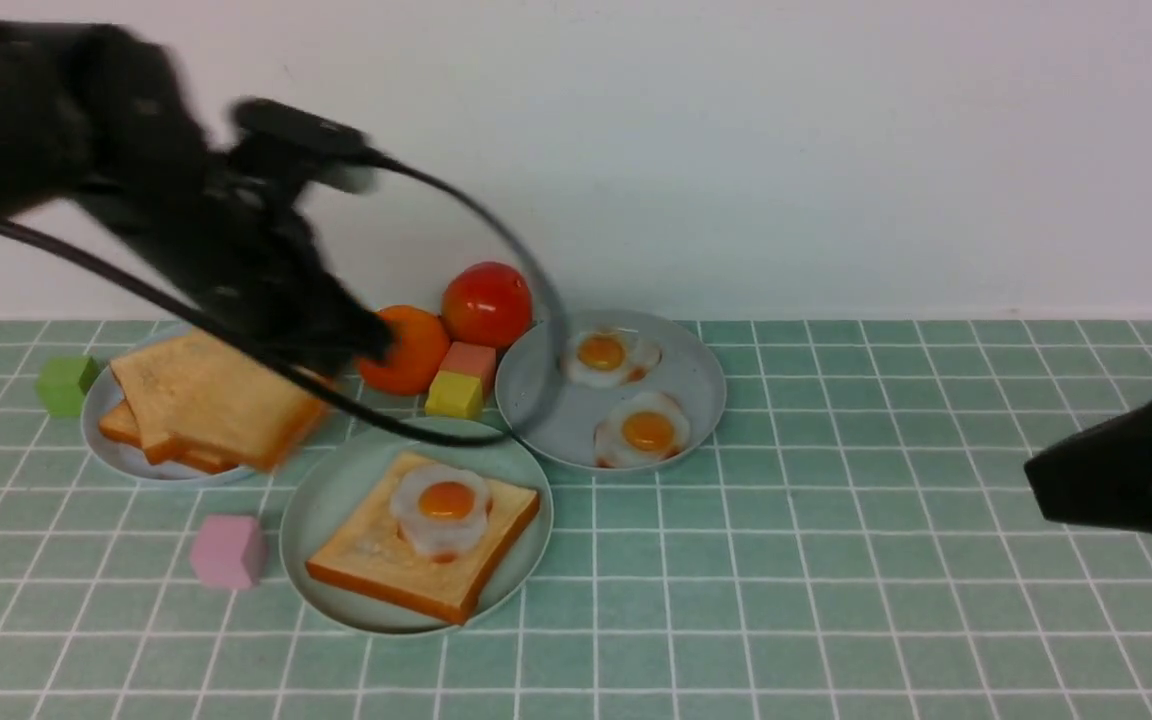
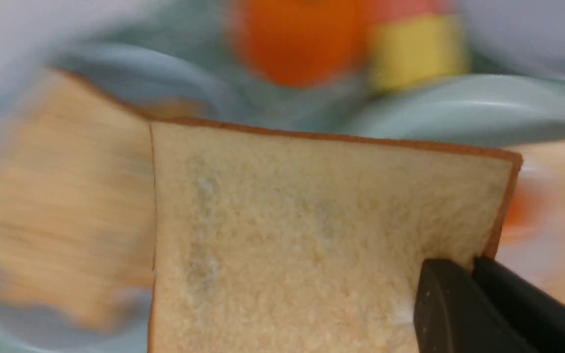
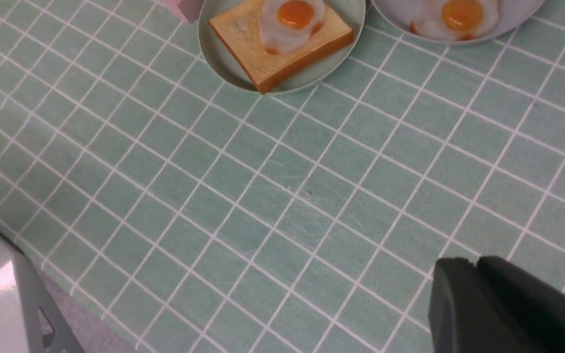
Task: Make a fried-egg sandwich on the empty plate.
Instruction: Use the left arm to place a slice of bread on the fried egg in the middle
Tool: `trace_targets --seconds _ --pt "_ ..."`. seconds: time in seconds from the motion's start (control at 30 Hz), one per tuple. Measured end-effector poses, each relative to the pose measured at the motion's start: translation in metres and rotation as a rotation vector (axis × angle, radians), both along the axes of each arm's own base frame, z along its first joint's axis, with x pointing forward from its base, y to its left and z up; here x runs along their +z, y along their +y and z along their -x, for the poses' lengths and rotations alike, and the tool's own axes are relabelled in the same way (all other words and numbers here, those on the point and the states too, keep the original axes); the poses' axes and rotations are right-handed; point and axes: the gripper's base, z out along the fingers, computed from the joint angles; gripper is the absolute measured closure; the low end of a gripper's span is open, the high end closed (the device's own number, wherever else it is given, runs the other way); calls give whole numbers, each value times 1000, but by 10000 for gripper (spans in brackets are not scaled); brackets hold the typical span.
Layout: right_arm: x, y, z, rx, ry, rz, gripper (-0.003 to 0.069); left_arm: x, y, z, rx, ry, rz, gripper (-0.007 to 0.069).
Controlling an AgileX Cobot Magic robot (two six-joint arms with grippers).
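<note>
Two of the three layers are down nearest you: the mint plate [image 1: 326, 500] carries a base slice [image 1: 376, 565] with the fried egg [image 1: 444, 508] on its far half. A pink block [image 1: 227, 550] stands just beside the plate at 9 o'clock. At 3 o'clock, well apart, the right hand [image 3: 476, 267] hangs over bare counter [image 3: 282, 196]; you cannot tell whether its fingers meet or stand a crack apart.

At 10 o'clock from the mint plate, your left hand [image 2: 461, 274] is clamped on one corner of the top slice [image 2: 312, 235]. It is raised over the toast plate [image 1: 101, 440], where more slices lie. Farther off, at 1 o'clock, the egg plate [image 1: 536, 400] holds two more eggs.

Judging by how flat the top slice rides from a corner pinch, it is light and stiff, though it may swing on that corner. The fried egg looks glossy and domed, so expect the slice to rock or skate on it. Lay it down flat, edges matched to the base slice.
</note>
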Motion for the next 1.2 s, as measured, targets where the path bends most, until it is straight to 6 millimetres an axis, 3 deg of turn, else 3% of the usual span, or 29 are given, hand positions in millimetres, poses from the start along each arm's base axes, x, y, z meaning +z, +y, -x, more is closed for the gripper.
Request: trace_targets --seconds 0.03,0.07,0.23,0.4,0.6,0.7,0.97,1.0,1.13,1.2 --pt "0 0 1 3 6 3 587 -7 -29 12 14 55 -2 622" --pt "0 -1 2 6 11 7 585 -12 -43 16 12 69 -23 622" --pt "2 -4 10 14 11 10 580 -45 -81 21 22 94 -104 622" --pt "9 -9 22 18 -25 -6 574 -70 -93 15 62 88 -131 622" --pt "19 -19 41 19 -91 -36 574 -83 -97 9 86 83 -116 604" --pt "22 -22 48 19 -111 -45 574 -85 -98 8 86 81 -115 573" --pt "25 -29 66 33 -120 -45 574 -83 -101 7 86 60 -75 305" --pt "25 -29 66 33 -118 -44 574 -83 -101 7 88 62 -71 299" --pt "24 -30 67 38 -107 -37 574 -67 -101 12 106 63 -20 251" --pt "24 -30 67 38 -105 -35 574 -37 -98 21 109 19 38 284"
